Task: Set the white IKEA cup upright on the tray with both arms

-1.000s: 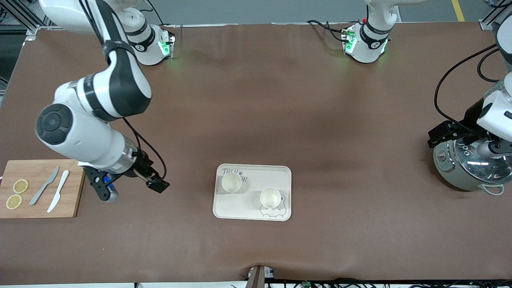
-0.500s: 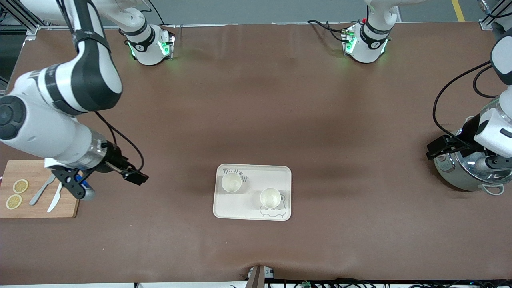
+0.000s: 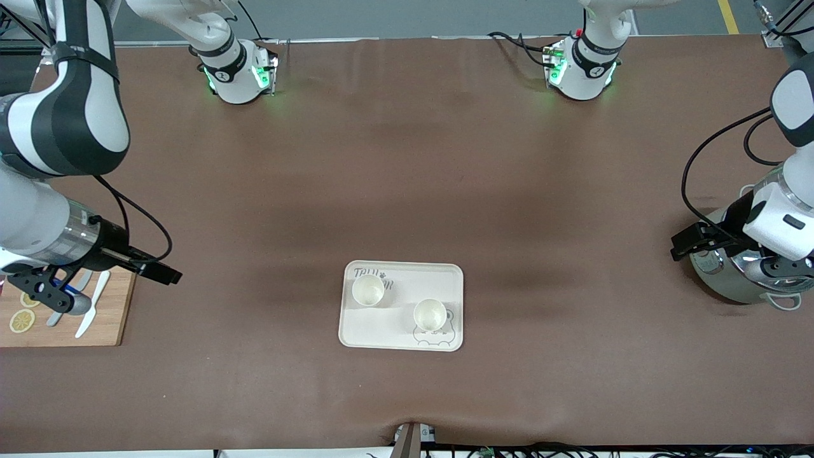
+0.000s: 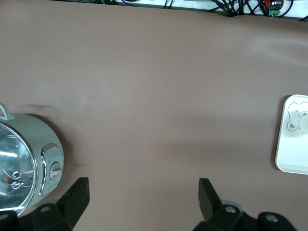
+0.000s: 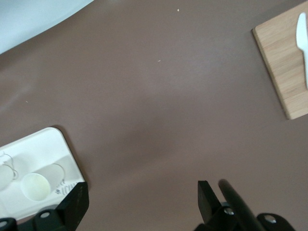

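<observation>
The cream tray (image 3: 394, 327) lies in the middle of the table, nearer the front camera. Two white cups stand upright on it: one (image 3: 367, 290) by the lettering, one (image 3: 430, 314) by the bear drawing. My right gripper (image 3: 51, 294) hangs open and empty over bare table beside the wooden cutting board, well away from the tray. Its wrist view shows the tray (image 5: 48, 144) with a cup (image 5: 35, 186) and the open gripper (image 5: 142, 202). My left gripper (image 3: 777, 267) is open and empty over the silver pot. Its wrist view shows the open gripper (image 4: 143, 197) and the tray's end (image 4: 288, 154).
A wooden cutting board (image 3: 108, 318) with lemon slices (image 3: 22, 320), a grey knife and a white knife (image 3: 94, 312) lies at the right arm's end. A silver pot with a glass lid (image 3: 731, 283) stands at the left arm's end, also in the left wrist view (image 4: 24, 163).
My right arm has swung away from the tray, toward the cutting board. My left arm has shifted slightly over the pot. The cups and tray have not moved.
</observation>
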`<state>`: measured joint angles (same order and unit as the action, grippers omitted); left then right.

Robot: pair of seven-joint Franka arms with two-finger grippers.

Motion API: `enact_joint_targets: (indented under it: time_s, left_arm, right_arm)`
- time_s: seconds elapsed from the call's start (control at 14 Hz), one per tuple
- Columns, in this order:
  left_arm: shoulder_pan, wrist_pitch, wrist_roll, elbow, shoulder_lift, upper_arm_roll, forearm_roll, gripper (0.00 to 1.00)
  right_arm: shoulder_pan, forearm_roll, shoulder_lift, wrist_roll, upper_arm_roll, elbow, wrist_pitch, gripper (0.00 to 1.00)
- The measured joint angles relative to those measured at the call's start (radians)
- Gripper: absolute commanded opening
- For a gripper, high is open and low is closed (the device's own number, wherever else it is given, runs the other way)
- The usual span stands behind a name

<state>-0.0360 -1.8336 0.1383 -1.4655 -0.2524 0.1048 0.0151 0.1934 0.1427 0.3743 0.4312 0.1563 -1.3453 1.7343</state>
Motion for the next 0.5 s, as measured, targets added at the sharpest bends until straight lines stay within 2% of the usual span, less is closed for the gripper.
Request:
enact_joint_targets:
  time_s: [0.36,0.5]
  left_arm:
    - [-0.006,0.000,0.000,0.006,0.000,0.000,0.000,1.00]
    - [-0.006,0.000,0.000,0.011,0.000,0.000,0.000,1.00]
  right_arm:
    - [-0.056,-0.014,-0.072,-0.166,0.001,-0.061,-0.017,1.00]
    - [-0.063,-0.061,-0.102,-0.195,0.000,-0.085,-0.023,1.00]
